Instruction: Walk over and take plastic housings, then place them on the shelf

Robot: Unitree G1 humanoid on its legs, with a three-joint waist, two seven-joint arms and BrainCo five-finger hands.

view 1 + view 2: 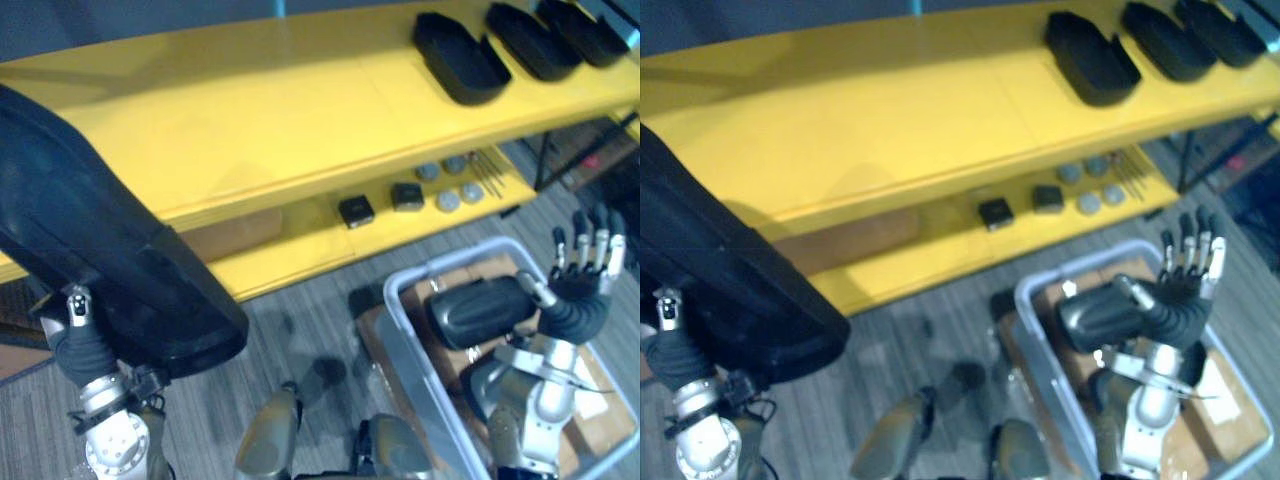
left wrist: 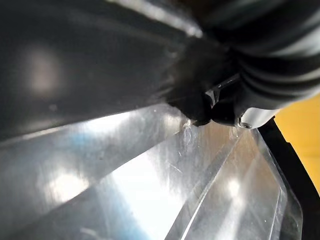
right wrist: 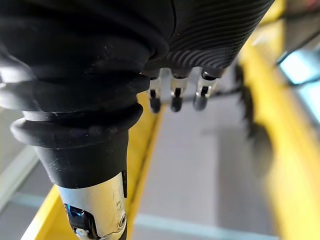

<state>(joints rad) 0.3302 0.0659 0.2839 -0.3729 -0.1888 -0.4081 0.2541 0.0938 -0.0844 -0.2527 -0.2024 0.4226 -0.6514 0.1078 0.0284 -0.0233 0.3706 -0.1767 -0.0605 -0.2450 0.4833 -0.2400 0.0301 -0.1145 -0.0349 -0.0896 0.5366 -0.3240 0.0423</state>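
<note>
A large black plastic housing (image 1: 95, 250) fills the left side, raised in front of the yellow shelf (image 1: 250, 120). My left hand (image 1: 80, 335) grips its lower edge from below, thumb (image 2: 197, 102) pressed on the dark shell; the fingers are hidden behind it. Three more black housings (image 1: 460, 58), (image 1: 535, 40), (image 1: 590, 30) lie in a row on the top board at the far right. My right hand (image 1: 585, 275) is held up open, fingers (image 3: 172, 95) straight, over a clear plastic bin (image 1: 420, 350) on the floor. It holds nothing.
The lower shelf board carries two small black boxes (image 1: 356, 210), (image 1: 407, 195), several grey discs (image 1: 450, 185) and thin rods (image 1: 487, 172). Cardboard pieces (image 1: 600, 410) and a dark rounded part (image 1: 480, 310) are in the bin. Most of the top board's left and middle is bare yellow.
</note>
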